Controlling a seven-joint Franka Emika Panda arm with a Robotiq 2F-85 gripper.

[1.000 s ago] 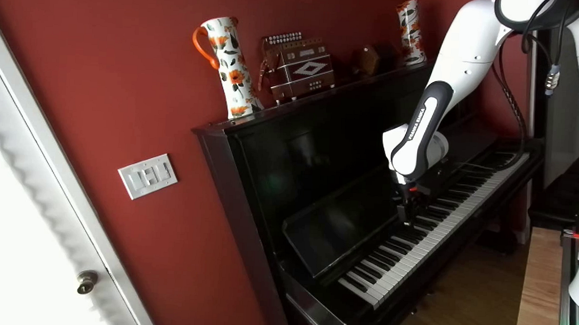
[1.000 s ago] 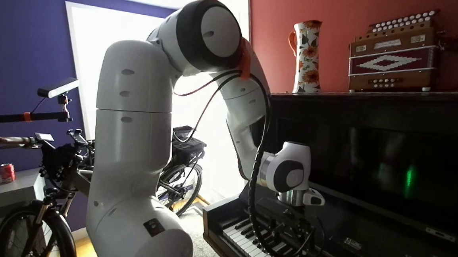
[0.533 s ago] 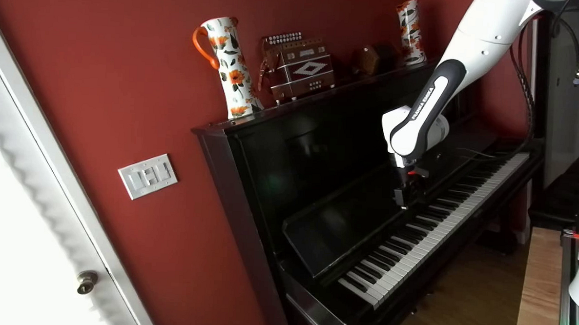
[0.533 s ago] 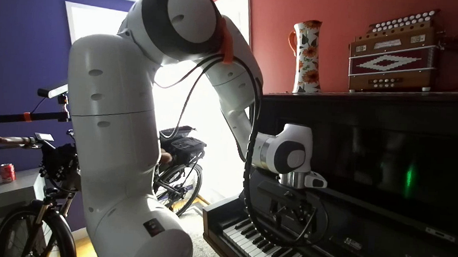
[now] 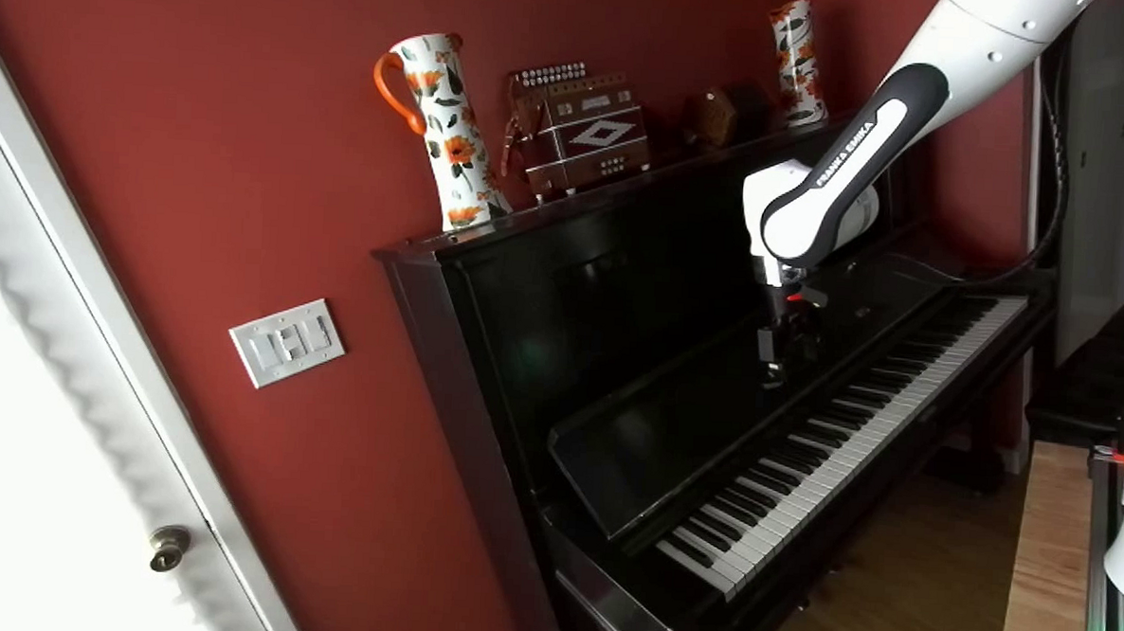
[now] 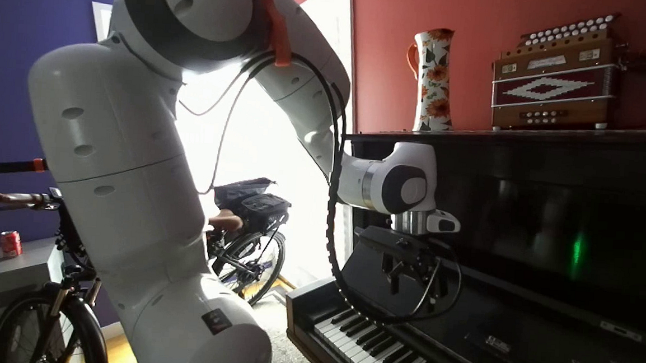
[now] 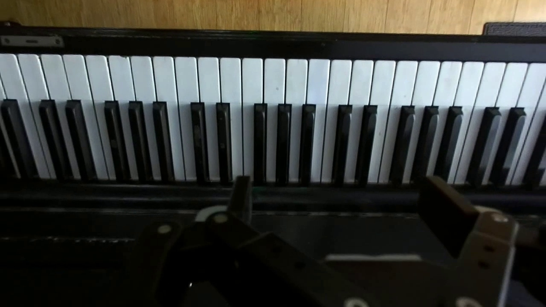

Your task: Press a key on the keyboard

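The keyboard, a long row of white and shorter black piano keys, runs along the black upright piano in both exterior views. It also spans the upper half of the wrist view. My gripper is open, its two fingers wide apart with nothing between them in the wrist view. In the exterior views the gripper hangs pointing down, above and apart from the keys, nearer the piano's dark front panel. No key is visibly held down.
The piano's music ledge panel slopes up behind the keys, close to the gripper. A flowered jug, an accordion and a flowered vase stand on the piano top. A cable loop hangs beside the gripper. A bicycle stands behind the arm.
The gripper has risen from just over the keys to well above them, shifting slightly toward the piano's front panel. The arm's upper links have swung back.
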